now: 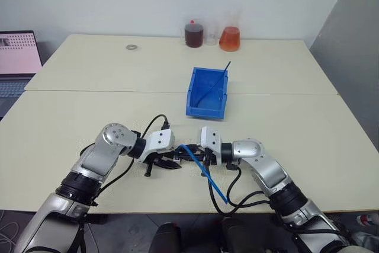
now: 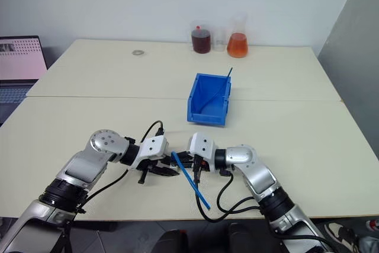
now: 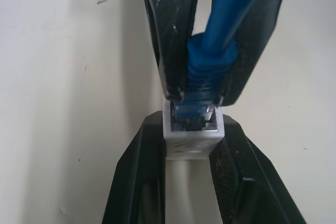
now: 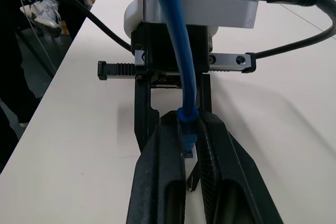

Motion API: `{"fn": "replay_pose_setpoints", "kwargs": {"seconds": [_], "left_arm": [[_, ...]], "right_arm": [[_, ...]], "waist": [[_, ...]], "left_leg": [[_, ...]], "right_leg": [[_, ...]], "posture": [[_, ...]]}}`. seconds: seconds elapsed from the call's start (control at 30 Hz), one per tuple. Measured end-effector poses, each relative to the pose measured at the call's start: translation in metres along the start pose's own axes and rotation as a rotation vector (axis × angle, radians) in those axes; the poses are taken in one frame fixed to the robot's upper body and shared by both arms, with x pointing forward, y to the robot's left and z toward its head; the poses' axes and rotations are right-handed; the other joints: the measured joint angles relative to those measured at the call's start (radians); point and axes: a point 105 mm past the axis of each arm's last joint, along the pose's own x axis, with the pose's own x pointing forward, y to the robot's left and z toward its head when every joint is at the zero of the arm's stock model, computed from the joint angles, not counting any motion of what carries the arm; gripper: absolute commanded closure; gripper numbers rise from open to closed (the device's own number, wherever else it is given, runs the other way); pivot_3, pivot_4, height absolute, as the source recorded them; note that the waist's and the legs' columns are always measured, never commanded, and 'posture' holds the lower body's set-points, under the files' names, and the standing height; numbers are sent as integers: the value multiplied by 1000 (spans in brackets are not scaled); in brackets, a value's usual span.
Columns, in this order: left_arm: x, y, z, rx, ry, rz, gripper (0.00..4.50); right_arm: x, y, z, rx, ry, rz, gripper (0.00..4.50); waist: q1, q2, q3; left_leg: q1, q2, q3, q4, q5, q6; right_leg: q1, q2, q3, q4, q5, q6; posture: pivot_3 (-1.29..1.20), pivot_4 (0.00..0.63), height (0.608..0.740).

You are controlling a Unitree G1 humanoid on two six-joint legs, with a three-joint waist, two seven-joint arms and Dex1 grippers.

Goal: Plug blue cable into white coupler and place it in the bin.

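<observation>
Near the table's front middle my two grippers meet tip to tip. My left gripper [image 3: 191, 124] is shut on the white coupler [image 3: 191, 142], a small boxy block with its socket facing the other hand. My right gripper [image 4: 188, 120] is shut on the blue cable [image 1: 205, 173] just behind its plug. The plug [image 3: 194, 115] sits in the coupler's socket. The rest of the cable runs toward the front edge. The blue bin [image 1: 192, 96] stands open-topped behind the grippers, at mid-table.
A thin straight blue strand [image 1: 219, 81] leans inside the bin. At the back edge stand a dark red beaker [image 1: 193, 34] and an orange flask [image 1: 230, 37]. A small metal ring [image 1: 131, 47] lies back left. A laptop [image 1: 18, 57] sits at the far left.
</observation>
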Motion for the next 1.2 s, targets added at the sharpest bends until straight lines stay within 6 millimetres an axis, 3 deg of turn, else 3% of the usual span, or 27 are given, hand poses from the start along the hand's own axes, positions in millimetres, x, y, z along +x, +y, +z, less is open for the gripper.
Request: {"fn": "replay_pose_setpoints", "kwargs": {"seconds": [0.87,1.2], "left_arm": [[2,-5,-5,-15,-5,6,3699],[3,-6,-8,-35,-1,16,3699]], "right_arm": [[9,5,5,-26,121,135,4428],[12,7,-2,-22,149,136,4428]], "waist": [[-2,3,-8],[-4,8,-19]], "left_leg": [[8,0,1,-2,0,0],[10,1,2,-2,0,0]], "right_leg": [[5,1,1,0,-2,-3],[6,3,2,1,-2,-4]], "posture": [[0,150,740],[0,150,740]]}}
